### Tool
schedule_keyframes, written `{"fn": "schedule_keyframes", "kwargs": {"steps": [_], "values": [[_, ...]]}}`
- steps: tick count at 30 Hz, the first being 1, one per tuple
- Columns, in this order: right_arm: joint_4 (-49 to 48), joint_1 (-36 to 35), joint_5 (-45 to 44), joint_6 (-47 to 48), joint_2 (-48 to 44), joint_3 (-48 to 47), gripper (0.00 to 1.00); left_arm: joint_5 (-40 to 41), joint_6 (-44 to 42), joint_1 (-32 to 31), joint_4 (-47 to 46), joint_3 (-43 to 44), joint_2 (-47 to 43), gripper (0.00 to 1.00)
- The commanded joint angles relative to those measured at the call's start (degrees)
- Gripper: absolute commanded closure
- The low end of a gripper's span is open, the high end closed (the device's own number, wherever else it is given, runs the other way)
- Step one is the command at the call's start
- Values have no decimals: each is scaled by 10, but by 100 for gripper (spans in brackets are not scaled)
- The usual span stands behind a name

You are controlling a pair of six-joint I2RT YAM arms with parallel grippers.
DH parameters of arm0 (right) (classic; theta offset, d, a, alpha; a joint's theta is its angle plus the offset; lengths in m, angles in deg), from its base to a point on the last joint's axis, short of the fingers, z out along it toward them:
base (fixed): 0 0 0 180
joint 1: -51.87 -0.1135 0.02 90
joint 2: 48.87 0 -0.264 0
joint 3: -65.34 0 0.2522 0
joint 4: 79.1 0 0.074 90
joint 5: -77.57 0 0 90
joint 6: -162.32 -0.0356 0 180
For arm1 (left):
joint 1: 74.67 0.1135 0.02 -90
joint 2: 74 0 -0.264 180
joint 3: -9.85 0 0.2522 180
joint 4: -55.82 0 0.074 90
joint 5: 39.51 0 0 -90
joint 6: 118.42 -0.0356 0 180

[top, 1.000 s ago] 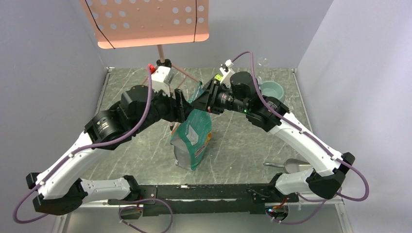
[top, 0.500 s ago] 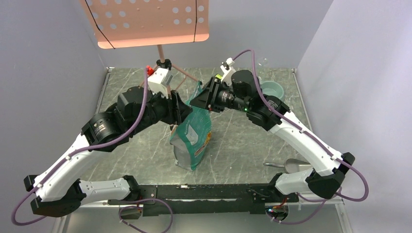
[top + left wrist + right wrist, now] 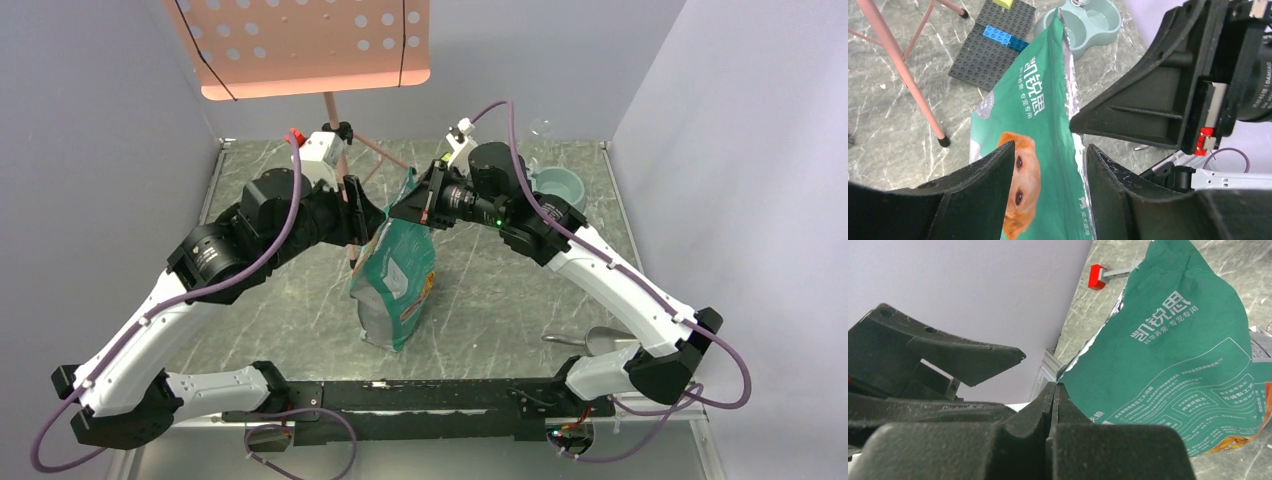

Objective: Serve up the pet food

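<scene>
Well, pet food: none on show; the bag's inside was hidden in all views.
Bag (image 3: 400, 270): teal, stood on the table (image 3: 500, 290), long axis near upright, torn top end uppermost, its corner pointing toward the double bowl (image 3: 1098, 25).
Right gripper (image 3: 1054, 387): fingers pressed together, pinching the bag's torn top edge.
Left gripper (image 3: 1050, 147): fingers spread, the dog-printed face between them; contact could not be told.
</scene>
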Motion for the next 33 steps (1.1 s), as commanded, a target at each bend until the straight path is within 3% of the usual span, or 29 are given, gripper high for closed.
{"fn": "schedule_keyframes", "kwargs": {"steps": [1,7,12,16,19,22,33], "values": [[-81,8,42,-5,-33,39,100,-39,26,24,-7,12,5,44],[-112,22,57,-15,-45,61,100,-89,26,45,-28,2,16,58],[-120,26,64,-22,-48,65,100,-127,23,45,-40,1,32,49],[-114,26,63,-19,-48,60,100,-137,23,45,-48,-16,34,48],[-112,27,59,-19,-54,62,100,-129,21,45,-47,-30,30,61],[-108,27,58,-19,-58,67,100,-112,25,45,-50,-45,20,66],[-107,27,58,-23,-68,81,100,-92,35,45,-70,-59,-22,55]]}}
